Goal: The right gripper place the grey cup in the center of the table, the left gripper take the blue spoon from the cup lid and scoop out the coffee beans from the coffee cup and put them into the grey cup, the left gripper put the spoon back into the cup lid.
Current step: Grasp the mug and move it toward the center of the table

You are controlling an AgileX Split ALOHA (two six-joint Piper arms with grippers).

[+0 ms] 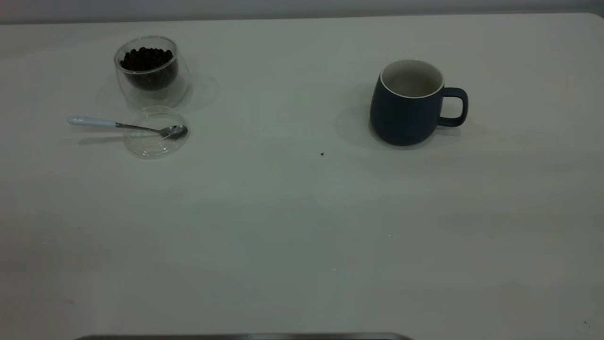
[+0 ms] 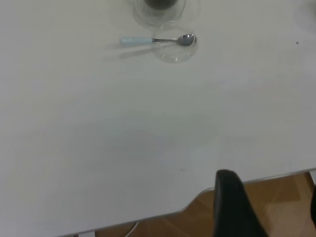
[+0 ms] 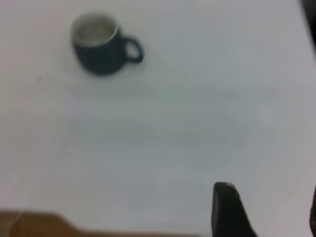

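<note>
- The table (image 1: 283,226) fills your exterior view; no arm shows in it, and a dark strip at the near edge is cut off.
- The grey cup (image 1: 406,106) stands upright on the right half, handle pointing right, white inside apparently empty.
- The coffee cup (image 1: 150,71) sits far left, holding the coffee beans (image 1: 146,58); the left wrist view crops it.
- The cup lid (image 1: 155,132) lies just in front of it, hard to make out, being clear.
- The blue spoon (image 1: 127,125) rests bowl in the lid, handle sticking out left.
- A tiny dark speck (image 1: 322,154) lies between the lid and the mug.
- Left gripper (image 2: 269,207): you see one dark finger over the near table edge and a sliver of the other, set wide apart and empty, well apart from the spoon.
- Right gripper (image 3: 266,212): likewise spread and empty, well apart from the mug.
</note>
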